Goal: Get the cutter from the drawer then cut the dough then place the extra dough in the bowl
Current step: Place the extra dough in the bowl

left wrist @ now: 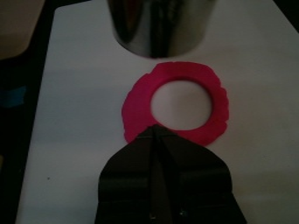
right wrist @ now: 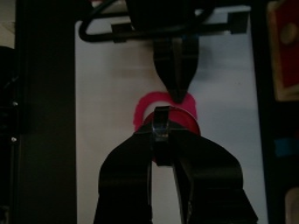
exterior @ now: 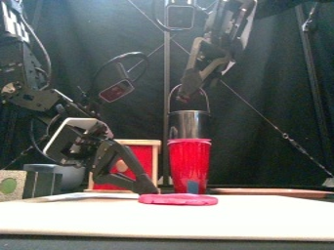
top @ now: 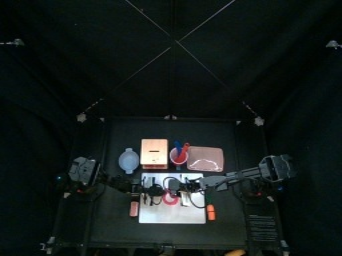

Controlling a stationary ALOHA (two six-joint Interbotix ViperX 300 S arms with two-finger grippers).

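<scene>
Pink-red dough ring (left wrist: 135, 105), white board (left wrist: 82, 87), shiny silver cutter (left wrist: 158, 24), red cup (exterior: 189, 164), pink tray (top: 218, 152), pale wooden box (top: 151, 152) with red drawer front, blue-grey bowl (top: 127, 159), black table (top: 238, 135)

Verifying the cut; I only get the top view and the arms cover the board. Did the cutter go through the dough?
Observer: Yes. The left wrist view shows a dough ring with an open centre and the bare white board inside it.
Operator: Is the cutter on the board or up?
Observer: Up. In the front view the cutter hangs clear above the dough from the right gripper, whose jaws are shut on it.
Operator: And the left gripper?
Observer: The left gripper is low over the board with its jaws shut and its tips at the ring's edge. I cannot tell whether it is pinching the dough.
</scene>
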